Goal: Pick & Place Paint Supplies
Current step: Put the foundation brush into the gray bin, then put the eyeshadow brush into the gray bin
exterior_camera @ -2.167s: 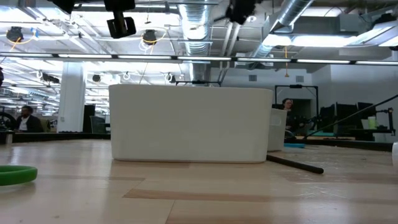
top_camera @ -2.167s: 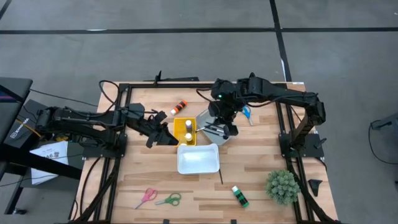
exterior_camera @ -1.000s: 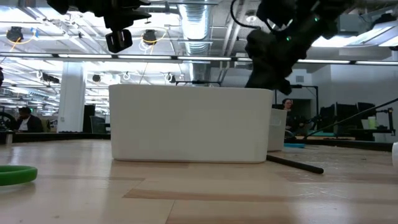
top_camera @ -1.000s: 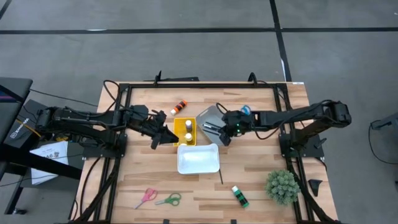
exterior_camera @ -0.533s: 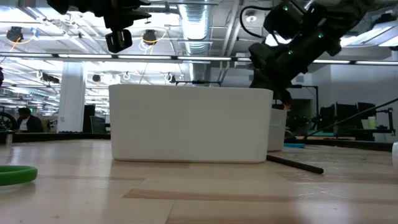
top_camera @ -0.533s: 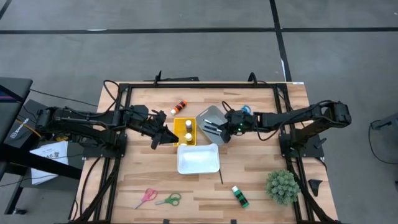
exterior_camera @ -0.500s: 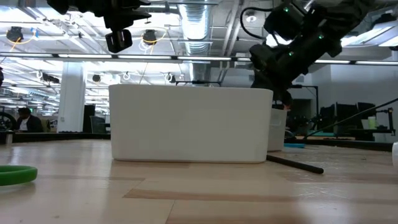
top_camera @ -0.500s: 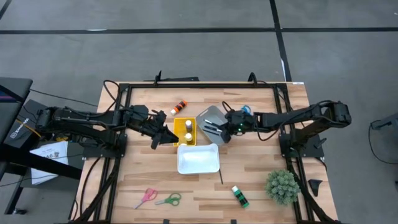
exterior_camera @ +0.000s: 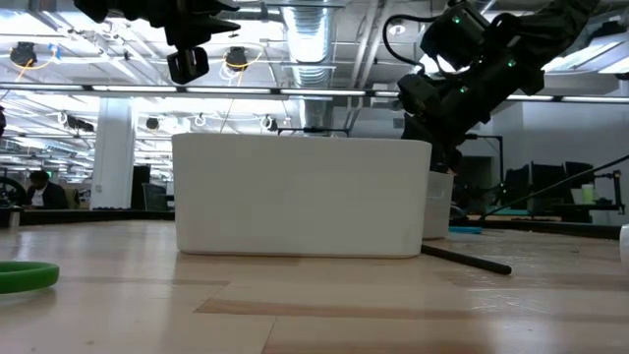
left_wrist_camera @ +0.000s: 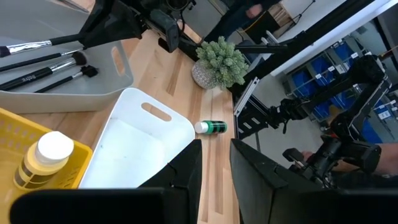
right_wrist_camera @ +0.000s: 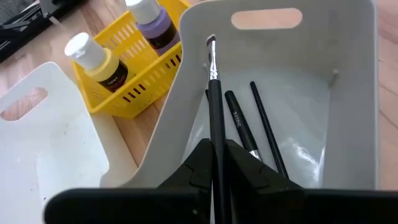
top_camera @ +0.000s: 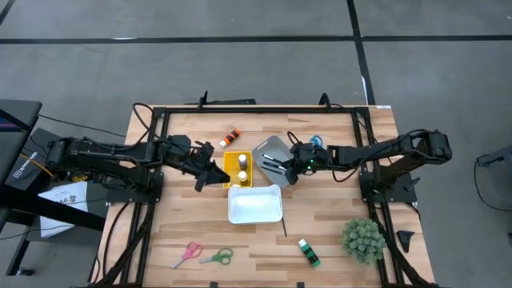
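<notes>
My right gripper (right_wrist_camera: 216, 148) is shut on a thin dark paintbrush (right_wrist_camera: 214, 93) over the grey bin (top_camera: 270, 149), slanting down into it. Three more brushes (right_wrist_camera: 240, 124) lie on the bin's floor. Beside it the yellow basket (top_camera: 238, 169) holds a yellow bottle (right_wrist_camera: 94, 60) and a purple bottle (right_wrist_camera: 153, 22), both upright. My left gripper (top_camera: 211, 174) hovers left of the basket, open and empty (left_wrist_camera: 216, 147). An orange bottle (top_camera: 230, 137), a green bottle (top_camera: 309, 252), another brush (top_camera: 283, 226), pink scissors (top_camera: 188, 254) and green scissors (top_camera: 217, 257) lie on the table. My right gripper pinches the paintbrush's handle (right_wrist_camera: 216, 138) between its two fingers. The brush runs along the fingers and sticks out ahead of them, slanting down from the table's right. Its bristle end (right_wrist_camera: 211, 43) is by the bin wall next to the basket; whether it touches I cannot tell.
An empty white bin (top_camera: 254, 204) stands in front of the basket and the grey bin. A fuzzy green plant (top_camera: 364, 238) sits at the near right corner. Blue scissors (top_camera: 316, 142) lie behind the right arm. Bare wood shows at the near left.
My right gripper has sunk toward the grey bin with the paintbrush and tipped further downward, staying shut on it.
</notes>
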Action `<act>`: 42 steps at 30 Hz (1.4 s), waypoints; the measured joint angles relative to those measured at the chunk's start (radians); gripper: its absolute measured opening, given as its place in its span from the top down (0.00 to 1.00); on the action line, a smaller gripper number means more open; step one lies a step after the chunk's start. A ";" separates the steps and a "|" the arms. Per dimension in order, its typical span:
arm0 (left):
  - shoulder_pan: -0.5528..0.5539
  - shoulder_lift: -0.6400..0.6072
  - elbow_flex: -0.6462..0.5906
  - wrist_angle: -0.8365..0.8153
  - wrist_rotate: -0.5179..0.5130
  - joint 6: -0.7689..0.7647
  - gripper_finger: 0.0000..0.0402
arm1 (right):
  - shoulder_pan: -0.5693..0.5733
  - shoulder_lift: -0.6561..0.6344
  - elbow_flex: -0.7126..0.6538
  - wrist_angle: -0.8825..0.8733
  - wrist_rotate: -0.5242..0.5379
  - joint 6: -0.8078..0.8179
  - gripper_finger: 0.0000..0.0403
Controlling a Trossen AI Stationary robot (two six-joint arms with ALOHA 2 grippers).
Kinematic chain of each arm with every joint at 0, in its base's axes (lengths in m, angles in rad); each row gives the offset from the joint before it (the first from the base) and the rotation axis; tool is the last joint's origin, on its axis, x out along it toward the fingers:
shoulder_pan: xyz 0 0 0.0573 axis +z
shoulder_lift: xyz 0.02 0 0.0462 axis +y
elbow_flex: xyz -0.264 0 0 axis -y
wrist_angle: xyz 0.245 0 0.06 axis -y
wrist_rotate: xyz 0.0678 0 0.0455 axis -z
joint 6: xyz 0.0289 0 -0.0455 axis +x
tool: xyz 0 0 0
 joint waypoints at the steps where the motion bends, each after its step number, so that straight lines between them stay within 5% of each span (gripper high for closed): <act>1: 0.000 0.000 0.000 0.000 -0.001 0.000 0.81 | 0.000 0.000 0.000 0.000 0.000 0.000 0.96; 34: 0.000 0.000 0.000 0.000 -0.006 0.000 0.81 | 0.000 0.000 0.000 0.031 -0.001 0.015 0.89; 42: 0.000 0.000 0.000 0.000 -0.006 0.000 0.81 | 0.034 -0.099 0.026 0.014 -0.124 0.140 0.88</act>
